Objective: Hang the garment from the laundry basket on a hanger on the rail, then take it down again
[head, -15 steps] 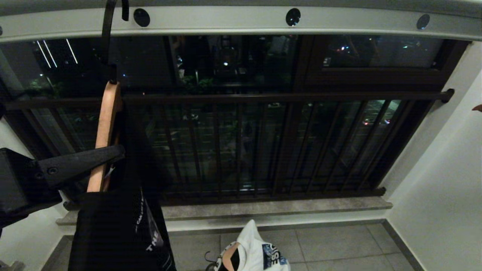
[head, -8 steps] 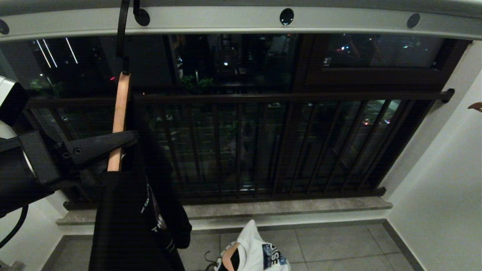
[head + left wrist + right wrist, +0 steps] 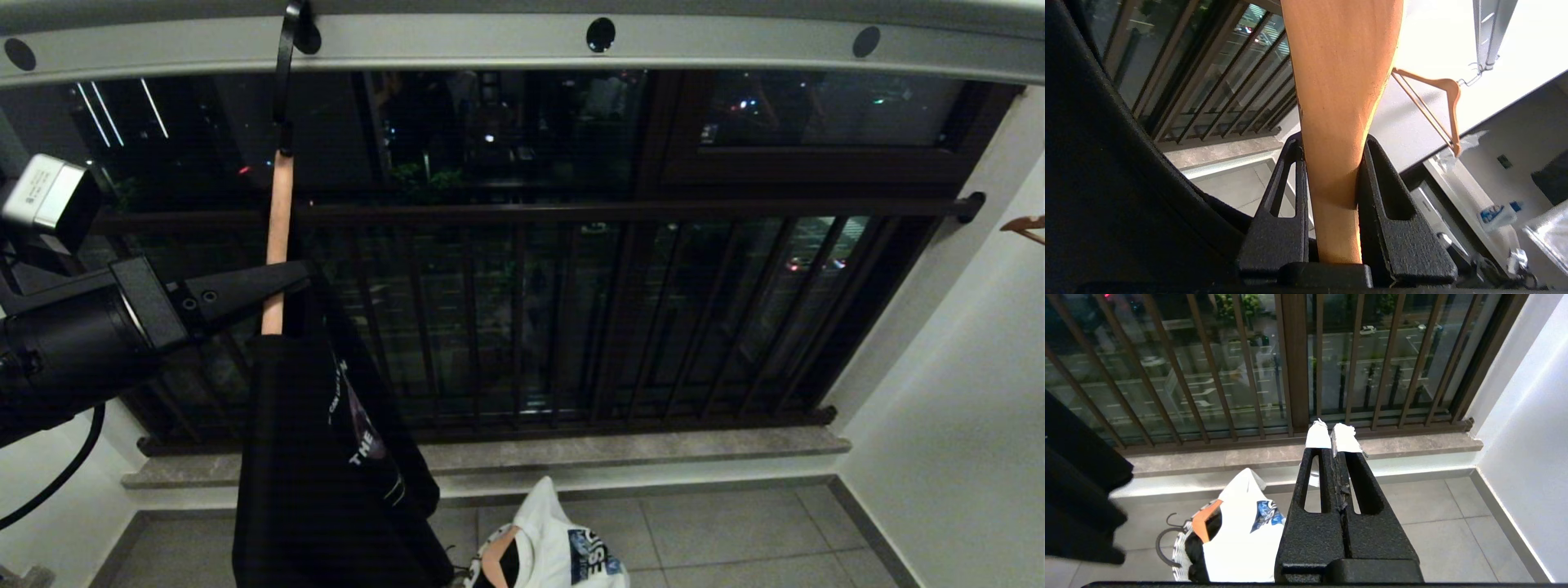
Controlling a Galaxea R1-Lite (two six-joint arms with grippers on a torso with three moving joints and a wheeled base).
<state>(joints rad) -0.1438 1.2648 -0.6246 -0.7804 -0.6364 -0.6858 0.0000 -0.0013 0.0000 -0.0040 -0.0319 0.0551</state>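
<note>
So the left gripper (image 3: 282, 286) is clamped on the wooden hanger (image 3: 277, 237), black garment (image 3: 326, 474) draped below it, and the hook (image 3: 287, 49) is right up at the rail (image 3: 522, 45), looks like it's at a hole. Gripping the wood keeps the hook free, I guess. Plenty of bare rail to its right. Right gripper (image 3: 1336, 437) sits pinched together, high above the floor, to the right of the laundry basket (image 3: 1182, 555).

Pale grey rail (image 3: 506, 51) with dark holes, tan wooden hanger (image 3: 277, 237), black printed garment (image 3: 326, 474), white-rimmed basket (image 3: 1182, 555)
</note>
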